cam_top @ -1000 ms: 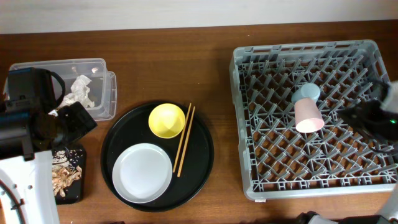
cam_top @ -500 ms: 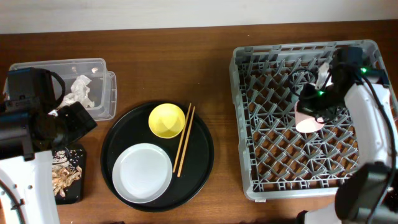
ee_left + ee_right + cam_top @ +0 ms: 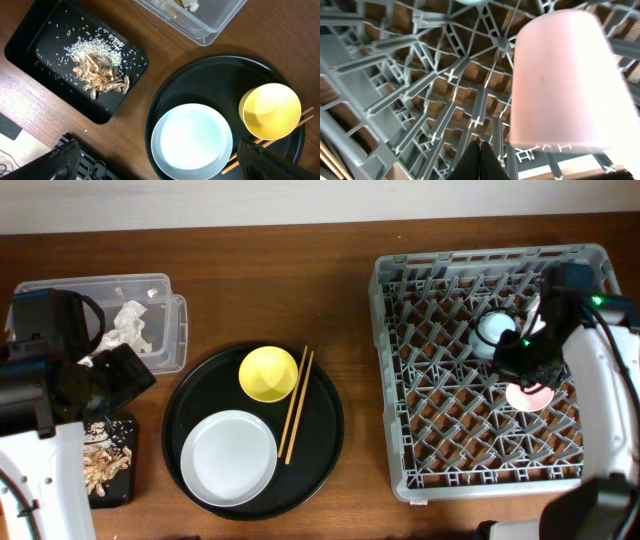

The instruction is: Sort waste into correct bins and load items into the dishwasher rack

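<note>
At the near left edge of the tabletop sits the small black tray, holding brownish food scraps with white rice grains piled just beyond them and scattered across its floor. The left fingers hang above this part of the tabletop, spread wide apart with nothing between them. Just right of the small tray is the large round black tray. The pale grey plate rests on its near-left part and the yellow bowl stands upright on its far part. The wooden chopsticks lie side by side just right of the bowl, slanting from the plate's right edge toward the far rim. Farther back on the left stands the clear tub, with the crumpled white napkin inside it. The grey dishwasher rack fills the right side of the tabletop, and the right arm reaches over its right half. The pink cup sits among the pegs there, partly hidden from above by the arm. In the right wrist view the right fingers are pressed together with nothing seen between them, and the pink cup stands just beside them. The light-blue cup rests among the pegs a little farther back and to the left, near the pink one.
</note>
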You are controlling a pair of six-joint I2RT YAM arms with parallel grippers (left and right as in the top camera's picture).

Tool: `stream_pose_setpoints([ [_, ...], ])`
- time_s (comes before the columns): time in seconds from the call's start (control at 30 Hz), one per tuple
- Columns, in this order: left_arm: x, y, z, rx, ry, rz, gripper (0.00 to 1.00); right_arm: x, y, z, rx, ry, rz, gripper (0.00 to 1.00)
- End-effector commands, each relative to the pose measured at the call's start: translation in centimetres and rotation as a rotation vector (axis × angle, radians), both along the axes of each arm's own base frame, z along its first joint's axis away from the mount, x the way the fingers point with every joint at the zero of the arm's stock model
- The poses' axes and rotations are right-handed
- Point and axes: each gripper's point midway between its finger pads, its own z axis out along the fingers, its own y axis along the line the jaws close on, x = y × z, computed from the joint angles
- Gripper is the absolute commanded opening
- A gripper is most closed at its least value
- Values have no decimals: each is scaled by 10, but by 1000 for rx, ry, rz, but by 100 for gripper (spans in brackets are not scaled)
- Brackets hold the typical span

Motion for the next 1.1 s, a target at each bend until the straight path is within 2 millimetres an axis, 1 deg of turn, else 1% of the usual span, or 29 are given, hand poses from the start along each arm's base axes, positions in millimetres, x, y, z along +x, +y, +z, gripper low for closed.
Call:
stream_pose_setpoints([
  [0.0,-2,1,6,-2,-25,13,99,-5,-3,30,-39,-99,-12,4],
  [0.07,-2,1,6,-2,-25,13,99,-7,-2,38,-46,-129,-12,5],
  [0.1,-2,1,6,-2,-25,14,99,-8,-2,40,-46,-138,-12,9],
  [0.17,-2,1,6,-2,-25,13,99,-10,-1,41,-46,-136,-10,21],
  [0.23,-2,1,6,-2,-25,13,99,-15,0,37,-40,-99,-9,34],
  [0.33,-2,1,6,-2,-25,13,99,-20,-4,31,-58,-55,-21,41],
  [0.4,-2,1,6,-2,-25,13,99,-23,-15,28,-116,-34,-78,48],
  [0.47,-2,1,6,-2,-25,13,99,-24,-19,25,-140,-27,-95,54],
  [0.63,-2,1,6,-2,-25,13,99,-19,-20,3,-136,-32,-130,54],
  [0.77,-2,1,6,-2,-25,13,99,-5,-23,-18,-143,-85,-140,54],
  [0.83,-2,1,6,-2,-25,13,99,2,-25,-25,-146,-115,-146,53],
  [0.9,-2,1,6,-2,-25,13,99,8,-26,-28,-150,-143,-148,45],
  [0.97,-2,1,6,-2,-25,13,99,11,-30,-29,-162,-155,-190,38],
  [1.07,-2,1,6,-2,-25,13,99,15,-31,-28,-163,-172,-194,28],
])
